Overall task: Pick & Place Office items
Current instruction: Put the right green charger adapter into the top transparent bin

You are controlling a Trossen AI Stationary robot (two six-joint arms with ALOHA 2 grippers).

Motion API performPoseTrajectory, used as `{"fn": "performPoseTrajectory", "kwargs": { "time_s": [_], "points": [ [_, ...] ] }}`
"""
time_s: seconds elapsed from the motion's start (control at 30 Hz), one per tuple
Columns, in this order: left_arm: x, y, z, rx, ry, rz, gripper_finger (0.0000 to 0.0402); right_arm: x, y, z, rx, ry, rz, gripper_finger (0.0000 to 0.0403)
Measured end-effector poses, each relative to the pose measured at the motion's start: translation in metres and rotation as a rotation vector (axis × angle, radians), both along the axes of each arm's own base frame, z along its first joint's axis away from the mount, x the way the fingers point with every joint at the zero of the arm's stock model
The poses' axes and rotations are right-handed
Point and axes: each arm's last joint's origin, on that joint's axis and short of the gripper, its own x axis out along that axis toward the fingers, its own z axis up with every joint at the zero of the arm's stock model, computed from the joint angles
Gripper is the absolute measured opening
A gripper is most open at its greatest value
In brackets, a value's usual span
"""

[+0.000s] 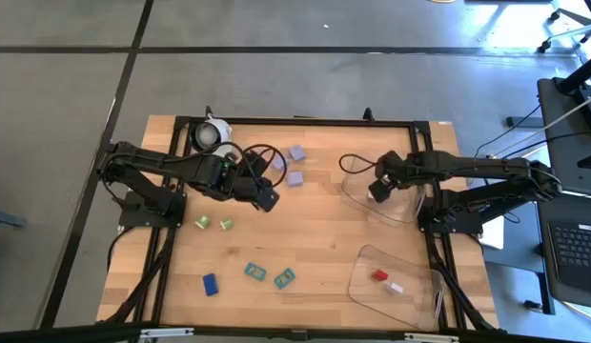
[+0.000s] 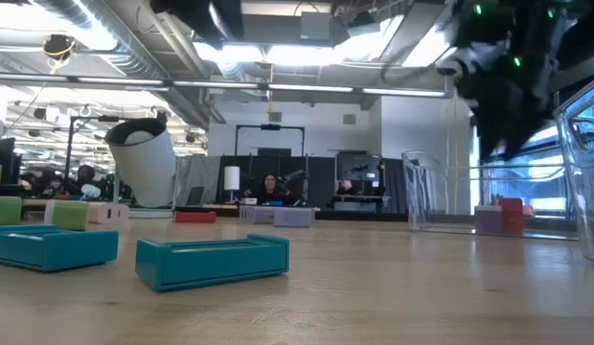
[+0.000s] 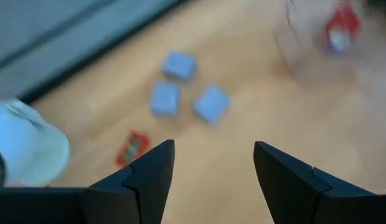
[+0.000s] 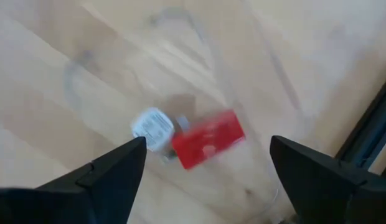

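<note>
Jaws of the right gripper [image 1: 377, 193] stand wide and empty over a clear tray [image 1: 357, 191]; from above, we see the left gripper [image 1: 268, 201] half-open just short of three lavender blocks [image 1: 294, 177]. Its wrist view shows them ahead [image 3: 211, 104]. Right wrist: a blurred red piece [image 4: 207, 139] lies below.

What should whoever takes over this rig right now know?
Left gripper: open, empty, over mid-table beside the lavender blocks.
Right gripper: open, empty, above a clear tray that holds a red block and a white round piece.
Done: the second clear tray holds a small red piece and a pale piece.
Left: the lavender blocks, green pieces, teal pieces and blue block lie on the bare table.
</note>
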Motion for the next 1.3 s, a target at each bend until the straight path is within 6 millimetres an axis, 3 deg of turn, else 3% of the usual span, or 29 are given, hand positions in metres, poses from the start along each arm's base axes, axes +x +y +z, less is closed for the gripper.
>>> {"fn": "performPoseTrajectory", "kwargs": {
  "time_s": [0.23,0.37,0.47,0.63,0.8,1.03,1.3],
  "points": [
    [-0.013,-0.005,-0.014,-0.145,0.209,-0.086,0.0221,0.015,-0.004,0.058,-0.100,-0.156,0.073,0.0338],
    [-0.020,-0.010,-0.037,-0.214,0.322,-0.120,0.0235,0.017,-0.005,0.082,-0.142,-0.229,0.082,0.0338],
    [-0.026,-0.012,-0.065,-0.322,0.442,-0.155,0.0245,0.018,-0.005,0.093,-0.152,-0.263,0.087,0.0338],
    [-0.038,-0.012,-0.115,-0.409,0.549,-0.161,0.0255,0.018,-0.005,0.096,-0.147,-0.277,0.074,0.0338],
    [-0.046,-0.009,-0.151,-0.404,0.550,-0.153,0.0256,0.019,-0.005,0.096,-0.125,-0.298,0.038,0.0338],
    [-0.059,-0.001,-0.182,-0.413,0.587,-0.158,0.0256,0.019,-0.004,0.096,-0.098,-0.321,-0.011,0.0338],
    [-0.062,-0.004,-0.210,-0.515,0.489,-0.275,0.0256,0.019,-0.004,0.096,-0.077,-0.333,-0.026,0.0338]
  ]
}}
